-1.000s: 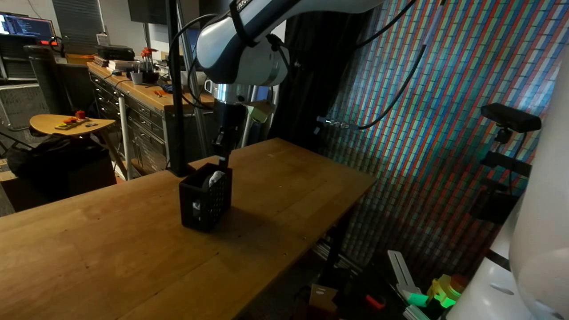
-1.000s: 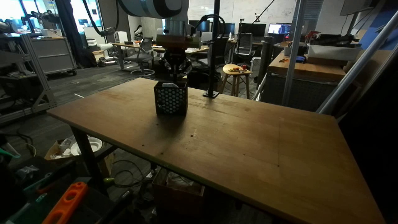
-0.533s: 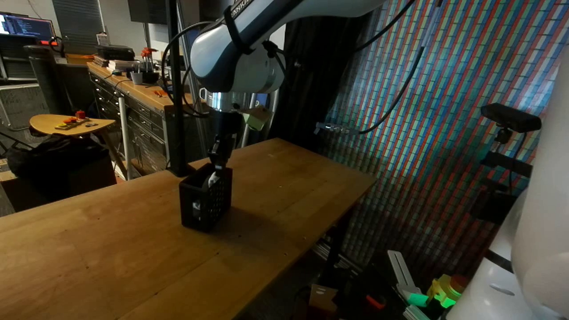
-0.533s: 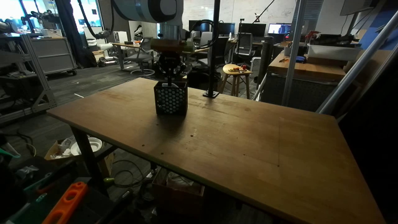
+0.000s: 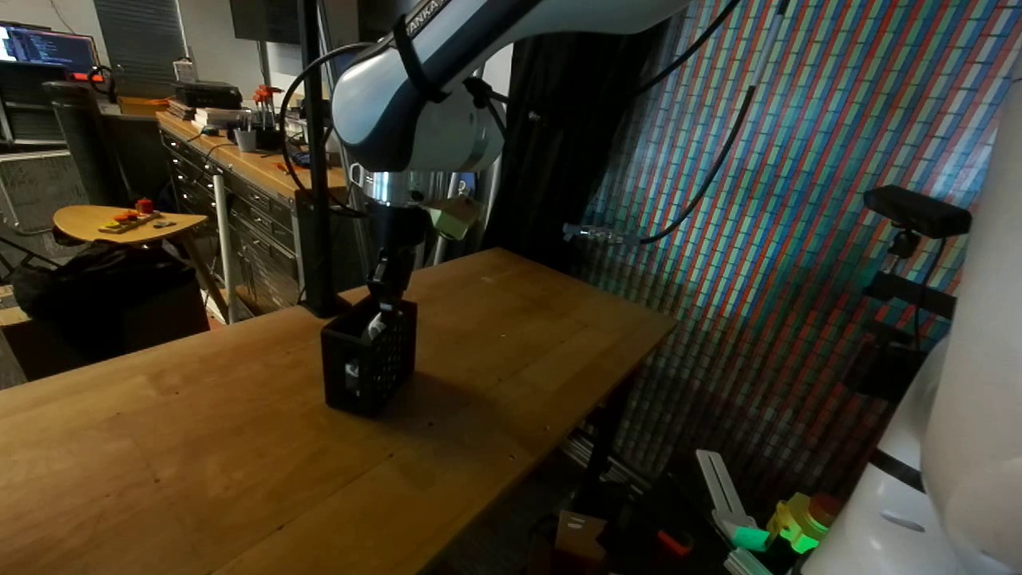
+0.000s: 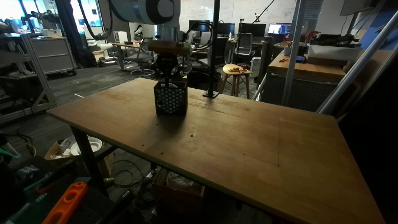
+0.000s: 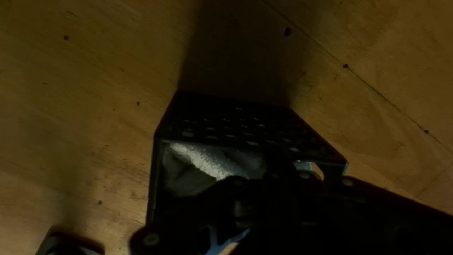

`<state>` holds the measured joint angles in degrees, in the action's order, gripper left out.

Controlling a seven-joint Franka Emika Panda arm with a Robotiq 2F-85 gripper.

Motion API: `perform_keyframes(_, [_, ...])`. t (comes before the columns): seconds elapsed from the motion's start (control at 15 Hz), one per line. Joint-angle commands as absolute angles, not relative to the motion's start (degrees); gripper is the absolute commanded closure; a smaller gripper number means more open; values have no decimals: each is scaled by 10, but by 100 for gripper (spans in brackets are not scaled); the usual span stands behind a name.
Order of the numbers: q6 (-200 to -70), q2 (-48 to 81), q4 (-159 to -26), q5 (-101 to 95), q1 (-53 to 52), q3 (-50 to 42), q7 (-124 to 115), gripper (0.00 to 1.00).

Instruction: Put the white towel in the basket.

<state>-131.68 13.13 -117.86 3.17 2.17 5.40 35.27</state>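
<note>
While the pincer (image 5: 386, 308), jaws pressed together, reaches into the upright basket (image 5: 371, 367), the white towel (image 7: 203, 160) lies crumpled inside (long axis unclear), one fold running diagonally.

towel (image 7: 207, 163): in basket (image 5: 369, 363); basket: on table (image 6: 248, 140); jaws: at basket mouth; post (image 6: 213, 59): on table, near basket

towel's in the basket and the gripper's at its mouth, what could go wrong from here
The shut gripper sits at the mouth of the basket, so pressing down or swinging sideways might shove or tip it. The white towel lies bunched close to the gripper, so it might catch and ride up when the gripper lifts; whether they touch isn't clear. In an exterior view the cable loop crosses the black post, so it could perhaps snag there.
</note>
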Motion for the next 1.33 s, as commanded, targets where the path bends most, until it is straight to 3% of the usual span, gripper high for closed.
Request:
perform_keyframes(0.0, [-1323,140,-1171,30,16,54,345,100])
perform_keyframes(1.27, [-1265,207,-1064,18,18,58,362,100])
